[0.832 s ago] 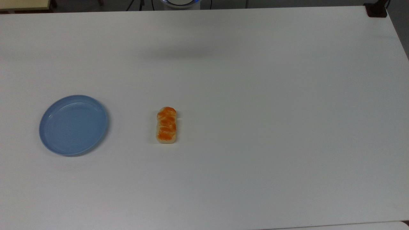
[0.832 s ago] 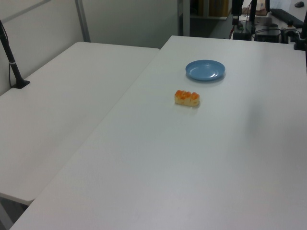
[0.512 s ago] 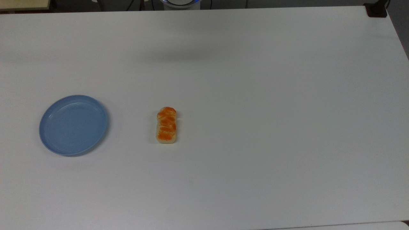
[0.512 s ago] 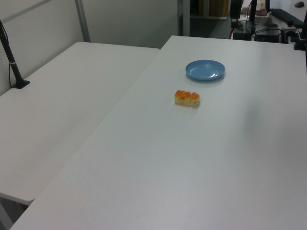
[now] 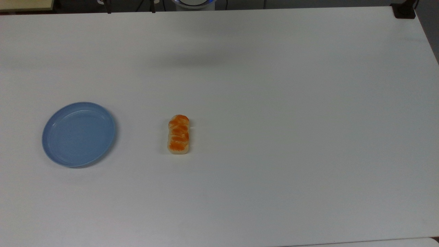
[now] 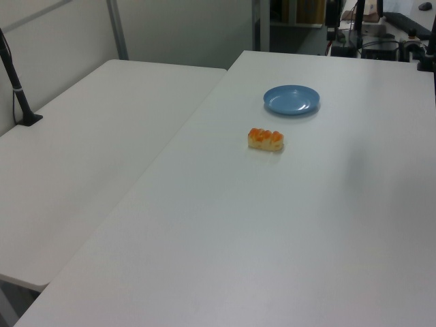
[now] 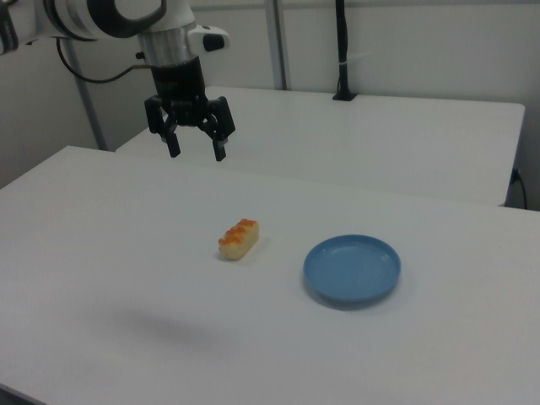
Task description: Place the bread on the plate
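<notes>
The bread (image 5: pixel 178 134), a small braided loaf with orange-brown patches on top, lies flat on the white table (image 5: pixel 274 103). It also shows in the left view (image 6: pixel 266 139) and the right view (image 7: pixel 238 239). The light-blue plate (image 5: pixel 78 134) sits apart from it, toward the top view's left, and holds nothing (image 6: pixel 291 99) (image 7: pixel 352 270). In the right view my gripper (image 7: pixel 197 152) hangs open high above the table, up and to the left of the bread, with nothing between its fingers (image 7: pixel 220 150).
A second white table (image 6: pixel 82 157) adjoins along the left view's left. A black post (image 6: pixel 17 88) stands on it. A dark clamp (image 5: pixel 404 10) sits at the top view's upper right corner. The robot base (image 5: pixel 193 2) is at the top view's upper edge.
Two thin dark tips have come into the top view's upper edge, left of the robot base. The bread and the plate have not moved.
</notes>
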You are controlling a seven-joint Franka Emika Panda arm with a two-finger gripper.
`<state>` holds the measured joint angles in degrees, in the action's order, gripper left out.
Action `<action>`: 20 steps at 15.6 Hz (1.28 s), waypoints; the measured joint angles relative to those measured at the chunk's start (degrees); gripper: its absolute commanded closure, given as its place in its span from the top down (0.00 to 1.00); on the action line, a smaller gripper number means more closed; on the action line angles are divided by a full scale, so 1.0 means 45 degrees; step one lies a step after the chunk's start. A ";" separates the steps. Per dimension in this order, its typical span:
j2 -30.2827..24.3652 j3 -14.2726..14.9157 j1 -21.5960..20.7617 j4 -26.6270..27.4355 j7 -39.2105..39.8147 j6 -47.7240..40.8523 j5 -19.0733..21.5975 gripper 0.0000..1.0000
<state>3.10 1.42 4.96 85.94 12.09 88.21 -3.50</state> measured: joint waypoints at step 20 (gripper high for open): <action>0.4231 -0.0059 -0.2690 -0.0005 -0.4657 0.4680 0.0153 1.00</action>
<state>22.14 1.15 -7.14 85.92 -8.87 109.27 -2.82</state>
